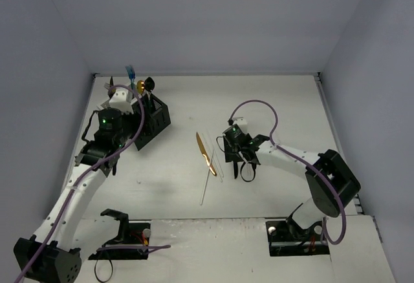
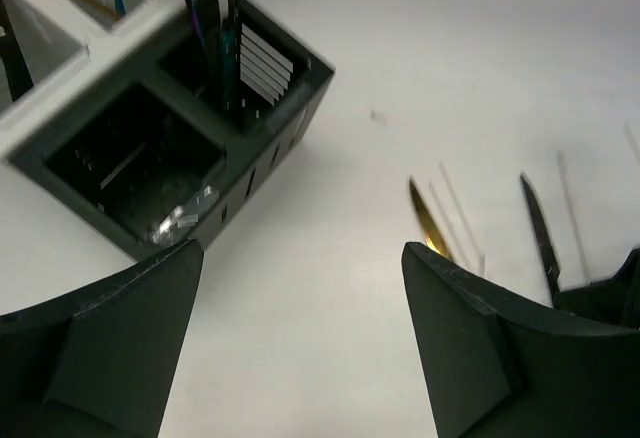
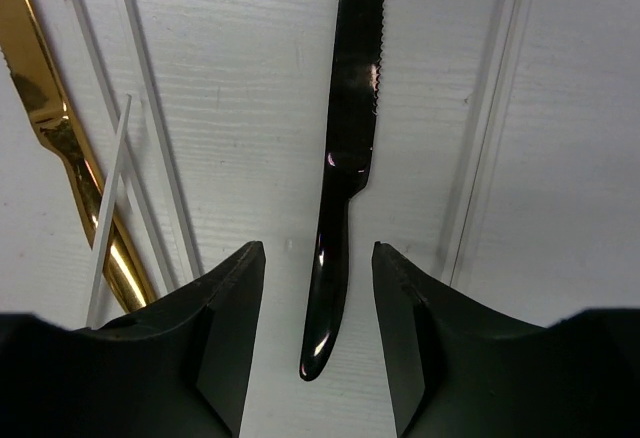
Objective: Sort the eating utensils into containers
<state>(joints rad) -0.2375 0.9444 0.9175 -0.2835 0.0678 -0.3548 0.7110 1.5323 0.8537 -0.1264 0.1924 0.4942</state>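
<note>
Across the white worktop (image 1: 181,102) the light is falling evenly, and pale grey walls (image 1: 194,18) are boxing it in on the left, the back and the right. At the far left corner the containers (image 1: 158,120) are standing close to the left wall and the back edge. A blue utensil (image 1: 131,75), a gold one (image 1: 139,88) and a black spoon (image 1: 149,83) are sticking up out of them. The left hand (image 2: 300,253) is hovering by the black bins, its fingers spread wide and gripping nothing.

Near the middle the gold knife (image 1: 205,152) is lying flat, with clear plastic utensils (image 1: 218,163) lying just beside it. One long clear piece (image 1: 207,186) is reaching toward the near edge. Just right of these the right hand (image 3: 312,258) is pointing down over the black knife (image 3: 348,148), which is lying flat on the worktop. Its fingers are standing partly spread on either side of the handle, with white worktop showing on both sides, so they are not pinching it. Another clear strip (image 3: 490,108) is lying just right of the black knife.

A broad stretch of worktop is lying between the bins and the loose cutlery. Another is running from the right hand out to the right wall, where a thin rail (image 1: 325,108) is lining the edge.
</note>
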